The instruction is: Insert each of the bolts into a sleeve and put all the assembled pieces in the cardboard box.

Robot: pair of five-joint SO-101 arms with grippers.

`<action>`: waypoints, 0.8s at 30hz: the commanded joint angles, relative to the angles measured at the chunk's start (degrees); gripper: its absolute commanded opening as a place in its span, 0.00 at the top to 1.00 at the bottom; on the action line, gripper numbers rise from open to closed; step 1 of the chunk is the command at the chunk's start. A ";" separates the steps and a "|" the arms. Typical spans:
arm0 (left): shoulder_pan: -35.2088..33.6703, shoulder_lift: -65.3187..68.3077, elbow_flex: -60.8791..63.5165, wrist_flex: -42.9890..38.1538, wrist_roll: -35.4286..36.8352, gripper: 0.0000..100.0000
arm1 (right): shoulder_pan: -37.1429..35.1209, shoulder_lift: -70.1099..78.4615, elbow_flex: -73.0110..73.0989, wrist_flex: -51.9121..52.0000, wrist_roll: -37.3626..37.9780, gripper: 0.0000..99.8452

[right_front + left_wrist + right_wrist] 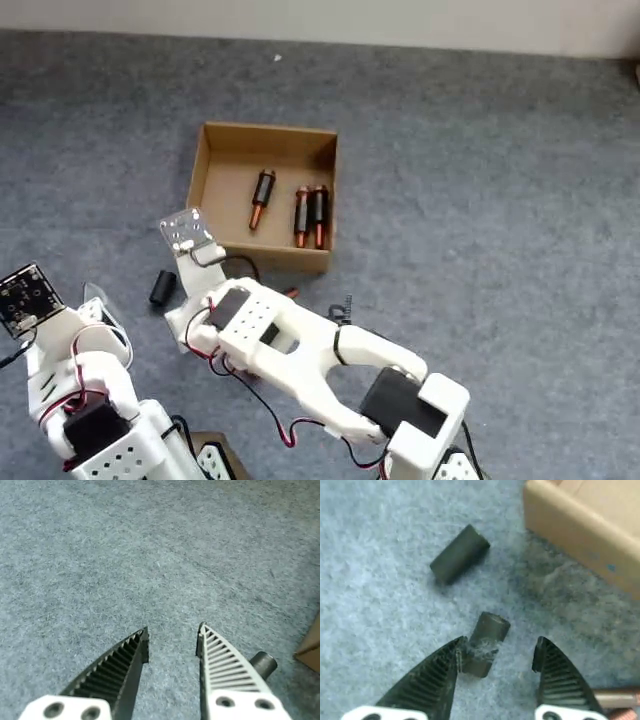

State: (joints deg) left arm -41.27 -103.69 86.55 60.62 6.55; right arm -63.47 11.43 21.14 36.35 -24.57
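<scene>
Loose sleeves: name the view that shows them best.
Right wrist view: both sleeves show whole, one farther off, one between the open fingers of the right gripper. The high view shows one sleeve from far above; the left wrist view, just one end.

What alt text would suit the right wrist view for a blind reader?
The open right gripper, with black toothed fingers, straddles a short black cylindrical sleeve lying on grey carpet. A second black sleeve lies beyond it, near the wall of a brown cardboard box.
</scene>
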 commanded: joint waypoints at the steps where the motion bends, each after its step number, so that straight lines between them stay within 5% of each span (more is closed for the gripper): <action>1: -0.22 -0.13 -0.31 -1.32 0.44 0.82 | -0.75 0.04 -2.77 0.31 -0.53 0.80; 14: -0.22 -0.13 -0.31 -1.05 0.35 0.82 | -0.31 4.79 -2.86 0.40 0.53 0.95; 24: 6.02 0.04 -0.22 -0.88 -1.85 0.82 | 4.44 -15.16 -8.57 18.07 3.43 0.99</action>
State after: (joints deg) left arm -40.13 -103.69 86.55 60.62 6.55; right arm -61.36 6.59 16.04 51.65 -22.11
